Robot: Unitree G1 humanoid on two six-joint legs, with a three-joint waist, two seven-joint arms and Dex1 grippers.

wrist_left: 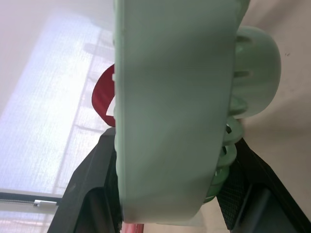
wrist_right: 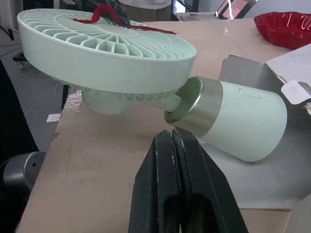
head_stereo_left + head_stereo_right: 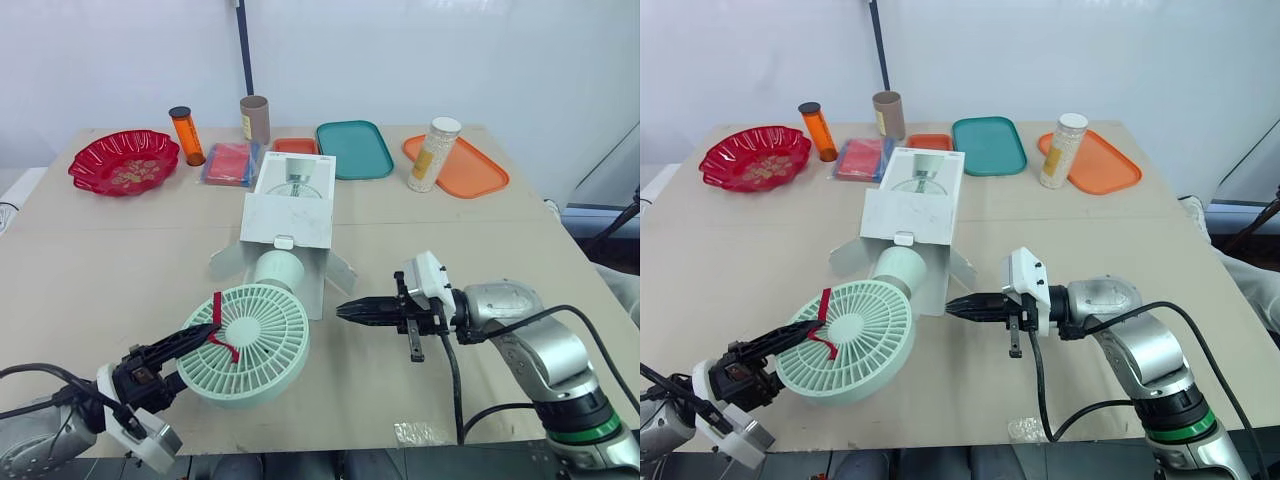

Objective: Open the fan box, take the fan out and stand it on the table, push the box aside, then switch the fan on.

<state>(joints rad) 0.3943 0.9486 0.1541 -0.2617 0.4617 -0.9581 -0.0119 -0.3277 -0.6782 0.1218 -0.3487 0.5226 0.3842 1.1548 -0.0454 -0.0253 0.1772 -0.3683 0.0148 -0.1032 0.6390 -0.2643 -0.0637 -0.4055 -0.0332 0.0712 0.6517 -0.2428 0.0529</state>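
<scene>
The mint-green fan's round head [image 3: 250, 345] is out of the white fan box [image 3: 290, 208], near the table's front edge. A red strap [image 3: 222, 335] lies across its grille. Its cylindrical base [image 3: 279, 270] lies at the box's open mouth, resting on a spread flap. My left gripper [image 3: 200, 335] is shut on the head's rim, which shows between its fingers [image 1: 92, 184], holding it well above the table. My right gripper [image 3: 345, 311] is shut and empty. It points left, just right of the fan's neck [image 2: 175, 104] and apart from it.
Along the back of the table [image 3: 80, 270] stand a red bowl [image 3: 124, 161], an orange bottle [image 3: 186, 135], a cardboard tube [image 3: 255, 119], a red packet [image 3: 232, 162], a teal tray [image 3: 353, 148], a jar [image 3: 435, 154] and an orange tray [image 3: 470, 170].
</scene>
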